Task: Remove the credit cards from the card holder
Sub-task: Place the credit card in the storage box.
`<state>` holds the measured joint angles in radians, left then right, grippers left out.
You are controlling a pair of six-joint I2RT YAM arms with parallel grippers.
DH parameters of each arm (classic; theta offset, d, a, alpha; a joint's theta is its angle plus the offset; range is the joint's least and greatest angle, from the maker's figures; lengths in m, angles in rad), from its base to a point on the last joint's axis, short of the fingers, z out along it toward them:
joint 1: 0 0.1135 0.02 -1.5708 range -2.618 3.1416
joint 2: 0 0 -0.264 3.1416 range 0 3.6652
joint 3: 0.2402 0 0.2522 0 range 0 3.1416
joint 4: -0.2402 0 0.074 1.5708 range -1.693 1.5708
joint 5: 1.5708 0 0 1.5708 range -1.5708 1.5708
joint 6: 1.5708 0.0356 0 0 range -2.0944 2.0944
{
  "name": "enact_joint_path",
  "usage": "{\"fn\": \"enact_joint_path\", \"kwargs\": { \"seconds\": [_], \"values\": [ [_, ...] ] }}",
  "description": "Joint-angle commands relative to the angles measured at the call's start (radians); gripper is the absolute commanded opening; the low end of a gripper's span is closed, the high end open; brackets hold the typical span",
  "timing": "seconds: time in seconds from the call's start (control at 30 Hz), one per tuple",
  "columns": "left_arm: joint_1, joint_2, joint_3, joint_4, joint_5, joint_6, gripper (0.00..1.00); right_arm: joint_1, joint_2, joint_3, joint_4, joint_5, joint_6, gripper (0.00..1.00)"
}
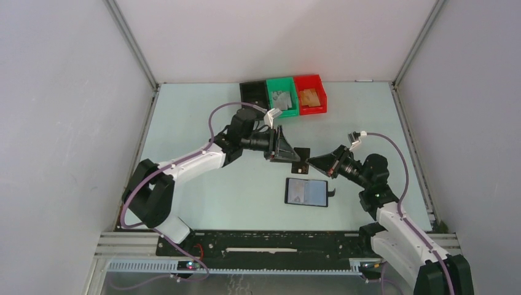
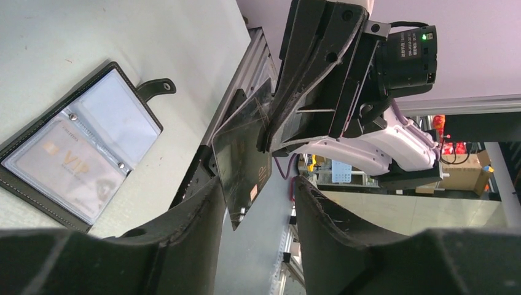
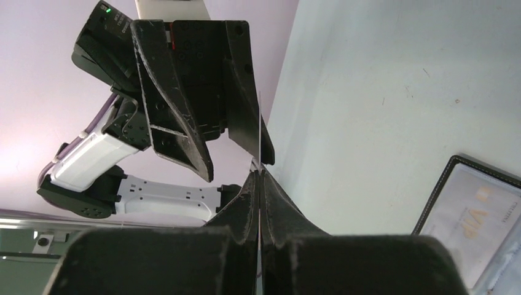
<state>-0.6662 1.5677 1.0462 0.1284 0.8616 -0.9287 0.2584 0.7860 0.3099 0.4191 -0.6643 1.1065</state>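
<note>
The black card holder (image 1: 305,192) lies open and flat on the table, strap tab to the right. A pale card marked VIP (image 2: 70,166) sits in one of its clear sleeves. My right gripper (image 1: 311,161) is shut on a dark glossy credit card (image 1: 300,159) and holds it in the air above the holder. In the right wrist view the card (image 3: 260,132) shows edge-on between the closed fingers. My left gripper (image 1: 293,153) is open, and its fingers straddle the free end of that card (image 2: 242,163) without closing on it.
Three small bins stand in a row at the back: a black one (image 1: 252,93), a green one (image 1: 282,98) with grey cards, and a red one (image 1: 309,97) with orange cards. White walls enclose the table on three sides.
</note>
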Motion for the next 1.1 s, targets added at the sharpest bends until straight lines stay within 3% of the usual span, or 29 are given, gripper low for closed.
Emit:
{"fn": "enact_joint_path", "kwargs": {
  "seconds": [0.0, 0.1, 0.13, 0.27, 0.37, 0.4, 0.43, 0.47, 0.5, 0.53, 0.67, 0.8, 0.97, 1.07],
  "values": [
    [-0.002, -0.043, -0.021, 0.048, 0.031, -0.014, 0.47, 0.012, 0.025, 0.035, 0.112, 0.023, 0.036, 0.0],
    [-0.001, -0.04, -0.019, 0.053, 0.027, -0.022, 0.29, 0.021, 0.036, 0.035, 0.111, 0.044, 0.039, 0.0],
    [-0.002, -0.04, -0.016, 0.051, 0.023, -0.023, 0.19, 0.024, 0.038, 0.035, 0.107, 0.05, 0.037, 0.0],
    [0.0, -0.02, -0.001, 0.022, 0.001, -0.013, 0.01, 0.03, 0.073, 0.036, 0.125, 0.052, 0.04, 0.0],
    [0.008, -0.015, 0.008, 0.014, -0.005, -0.01, 0.0, 0.027, 0.095, 0.037, 0.119, 0.048, 0.044, 0.0],
    [0.016, -0.018, 0.015, -0.008, -0.011, 0.001, 0.0, 0.019, 0.095, 0.039, 0.095, 0.047, 0.039, 0.12],
    [0.028, -0.021, 0.024, -0.034, -0.019, 0.018, 0.0, 0.012, 0.091, 0.045, 0.061, 0.043, 0.023, 0.38],
    [0.043, -0.027, 0.032, -0.056, -0.022, 0.037, 0.0, 0.0, 0.08, 0.062, 0.001, 0.038, -0.01, 0.72],
    [0.063, -0.031, 0.04, -0.078, -0.024, 0.053, 0.0, -0.014, 0.061, 0.083, -0.08, 0.046, -0.05, 0.92],
    [0.086, -0.036, 0.052, -0.111, -0.028, 0.079, 0.0, -0.028, 0.037, 0.106, -0.172, 0.064, -0.099, 0.99],
    [0.19, -0.001, 0.187, -0.391, -0.07, 0.248, 0.0, -0.125, -0.059, 0.176, -0.498, 0.181, -0.246, 1.0],
    [0.306, 0.12, 0.382, -0.62, -0.101, 0.36, 0.0, -0.197, -0.089, 0.219, -0.703, 0.255, -0.326, 1.0],
    [0.411, 0.304, 0.692, -0.805, -0.167, 0.462, 0.0, -0.203, -0.105, 0.225, -0.765, 0.272, -0.342, 0.99],
    [0.45, 0.491, 0.958, -0.949, -0.201, 0.508, 0.0, -0.203, -0.119, 0.227, -0.777, 0.283, -0.342, 0.99]
  ]
}}
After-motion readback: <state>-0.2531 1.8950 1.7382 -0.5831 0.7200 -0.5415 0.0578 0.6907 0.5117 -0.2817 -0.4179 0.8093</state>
